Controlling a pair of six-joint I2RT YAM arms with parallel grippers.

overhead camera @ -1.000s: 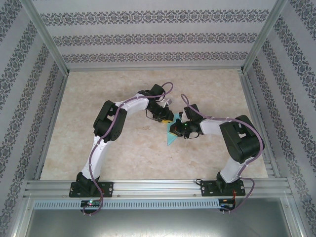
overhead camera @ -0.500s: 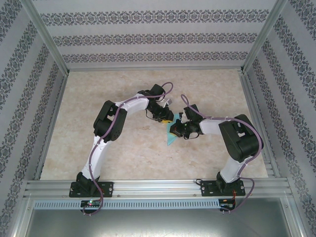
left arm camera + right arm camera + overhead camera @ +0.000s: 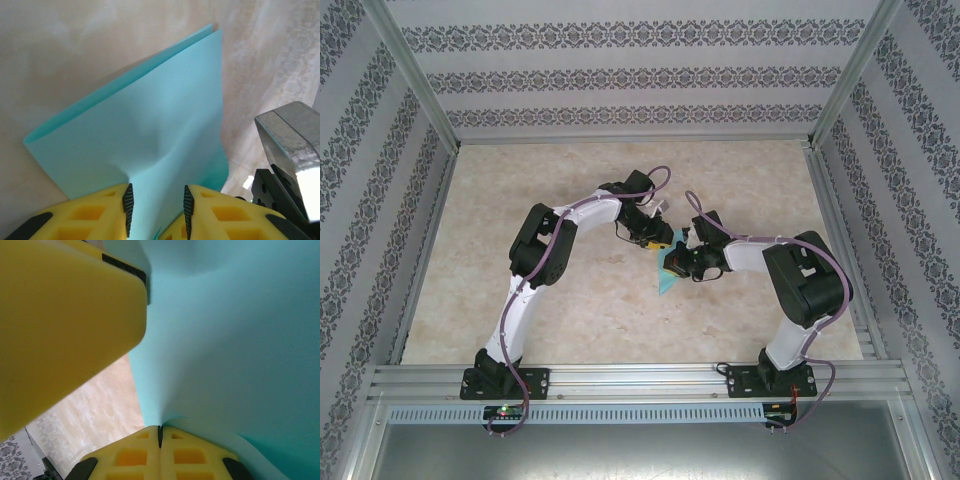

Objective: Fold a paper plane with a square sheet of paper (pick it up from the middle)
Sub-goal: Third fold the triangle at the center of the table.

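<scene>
The square sheet of paper (image 3: 666,274) is light turquoise and folded double, held above the middle of the table between both arms. In the left wrist view the paper (image 3: 150,120) shows two layers along its top edge and a dent above my left gripper (image 3: 157,194). That gripper's jaws stand apart, and the sheet runs loosely through the gap. My left gripper (image 3: 661,243) is at the sheet's far end. My right gripper (image 3: 160,430) is shut on the paper's (image 3: 240,340) lower edge, and in the top view the right gripper (image 3: 681,259) is at the sheet's right side. A paper plane is out of view.
The beige marbled table (image 3: 570,310) is ringed by an aluminium frame (image 3: 640,378) and patterned walls. The two arms nearly touch at the centre. A yellow finger (image 3: 65,325) of the left gripper crowds the right wrist view, and the right arm's metal part (image 3: 290,145) shows beside the sheet.
The left jaws have widened, loosening their hold on the sheet. My right gripper has not moved sideways and stays pinched on the paper. The sheet has hardly moved.
</scene>
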